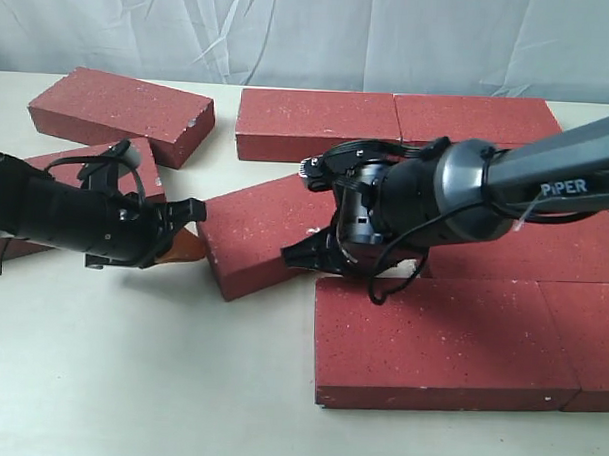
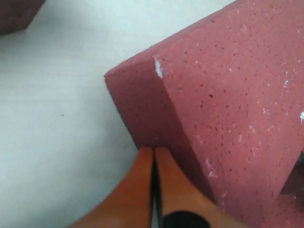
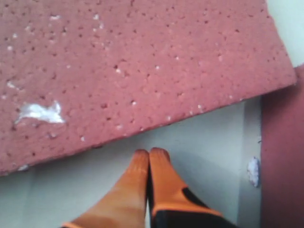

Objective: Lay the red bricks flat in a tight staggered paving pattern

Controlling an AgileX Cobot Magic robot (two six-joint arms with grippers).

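Several red bricks lie flat on the table. One loose red brick (image 1: 264, 232) sits askew in the middle. My left gripper (image 1: 192, 234) is shut, and its orange fingertips (image 2: 147, 159) press against that brick's end face (image 2: 142, 114) near a corner. My right gripper (image 1: 306, 256) is also shut and empty. Its tips (image 3: 142, 159) hover over bare table just off the askew brick's long edge (image 3: 142, 71). Two bricks (image 1: 313, 123) (image 1: 473, 119) lie end to end at the back. Two others (image 1: 436, 343) (image 1: 593, 343) lie side by side at the front right.
Another brick (image 1: 118, 111) lies angled at the back left, and one (image 1: 137, 167) is partly under my left arm. A further row (image 1: 534, 251) lies behind my right arm. A brick side (image 3: 280, 156) borders the gap by my right fingers. Pale table (image 1: 149, 373) spreads front left.
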